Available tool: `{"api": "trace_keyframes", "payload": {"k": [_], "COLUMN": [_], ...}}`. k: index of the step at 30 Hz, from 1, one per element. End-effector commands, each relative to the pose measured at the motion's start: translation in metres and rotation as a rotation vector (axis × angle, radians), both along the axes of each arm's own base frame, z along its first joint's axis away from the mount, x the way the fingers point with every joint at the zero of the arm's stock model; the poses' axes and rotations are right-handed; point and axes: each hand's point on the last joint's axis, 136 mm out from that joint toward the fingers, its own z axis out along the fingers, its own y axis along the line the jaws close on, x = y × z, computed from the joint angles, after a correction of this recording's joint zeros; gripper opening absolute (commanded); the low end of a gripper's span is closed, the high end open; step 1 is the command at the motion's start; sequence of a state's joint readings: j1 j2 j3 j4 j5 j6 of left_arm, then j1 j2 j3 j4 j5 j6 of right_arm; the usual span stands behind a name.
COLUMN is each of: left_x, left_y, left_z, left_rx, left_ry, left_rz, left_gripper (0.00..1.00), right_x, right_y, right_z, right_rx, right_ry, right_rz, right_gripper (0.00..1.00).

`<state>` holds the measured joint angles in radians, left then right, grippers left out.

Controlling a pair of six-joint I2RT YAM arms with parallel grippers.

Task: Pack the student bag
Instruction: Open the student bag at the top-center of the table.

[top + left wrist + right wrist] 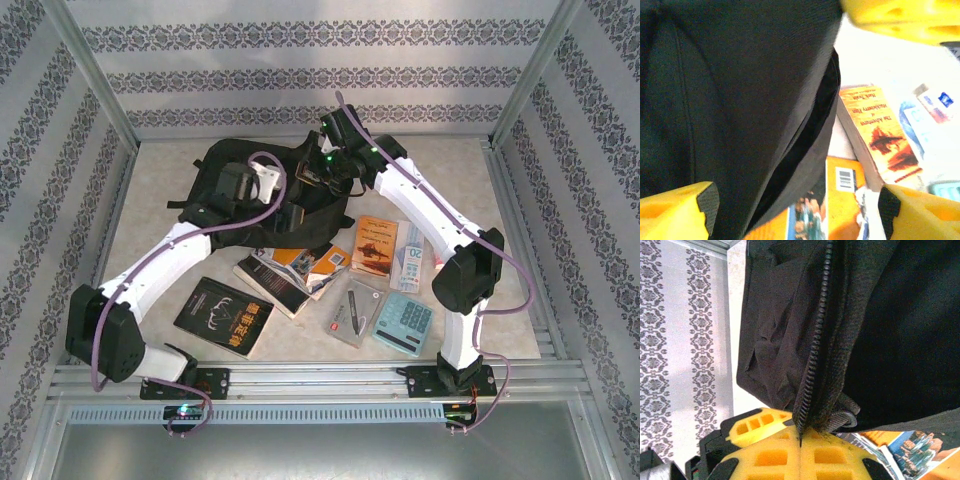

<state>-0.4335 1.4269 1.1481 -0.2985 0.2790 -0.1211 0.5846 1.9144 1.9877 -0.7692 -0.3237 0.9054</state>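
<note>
The left arm is arching forward over the table's middle, the left hand hanging with fingers spread wide. The right arm is bending inward, the right hand pinching the student bag with fingers closed together.

- orange paperback, left wrist view: cover title reads "the adventures of huckleberry finn", author line "mark twain" above it; print is upside down in frame.
- yellow book beside it: barcode on a white patch, digits too small to read.
- slim pale packet, top view: large "20".
- black book on worktop: gold characters, not legible.
- calculator: key markings not legible.
</note>
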Motion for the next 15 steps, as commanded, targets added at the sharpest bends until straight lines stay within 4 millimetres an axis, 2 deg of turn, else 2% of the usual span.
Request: {"api": "trace_keyframes", "payload": {"k": [1, 3, 4, 6, 9, 10, 11, 14, 15], "left_x": [0.036, 0.042, 0.045, 0.047, 0.046, 0.044, 0.041, 0.034, 0.031], "left_y": [0.002, -0.002, -0.004, -0.008, -0.011, -0.012, -0.013, -0.014, -0.014], "left_z": [0.023, 0.021, 0.019, 0.013, 0.006, 0.006, 0.006, 0.013, 0.015], "left_rx": [0.09, 0.102, 0.114, 0.146, 0.175, 0.181, 0.184, 0.17, 0.165], "left_ry": [-0.211, -0.24, -0.248, -0.254, -0.255, -0.258, -0.259, -0.294, -0.307], "left_rz": [0.015, 0.002, -0.006, -0.032, -0.077, -0.095, -0.113, -0.141, -0.149], "left_gripper": [0.83, 0.79, 0.72, 0.49, 0.08, 0.0, 0.0, 0.0, 0.0], "right_x": [0.005, 0.004, 0.003, 0.002, 0.001, 0.002, 0.002, 0.006, 0.008], "right_y": [0.005, 0.005, 0.006, 0.005, -0.003, -0.006, -0.012, -0.042, -0.057], "right_z": [0.023, 0.023, 0.024, 0.026, 0.027, 0.028, 0.03, 0.036, 0.039], "right_rx": [0.069, 0.079, 0.085, 0.092, 0.082, 0.078, 0.071, 0.038, 0.023], "right_ry": [-0.027, -0.022, -0.021, -0.027, -0.034, -0.036, -0.044, -0.058, -0.062], "right_rz": [-0.009, -0.012, -0.013, -0.017, -0.036, -0.045, -0.059, -0.13, -0.171], "right_gripper": [0.0, 0.0, 0.0, 0.0, 0.0, 0.0, 0.0, 0.38, 0.46]}}
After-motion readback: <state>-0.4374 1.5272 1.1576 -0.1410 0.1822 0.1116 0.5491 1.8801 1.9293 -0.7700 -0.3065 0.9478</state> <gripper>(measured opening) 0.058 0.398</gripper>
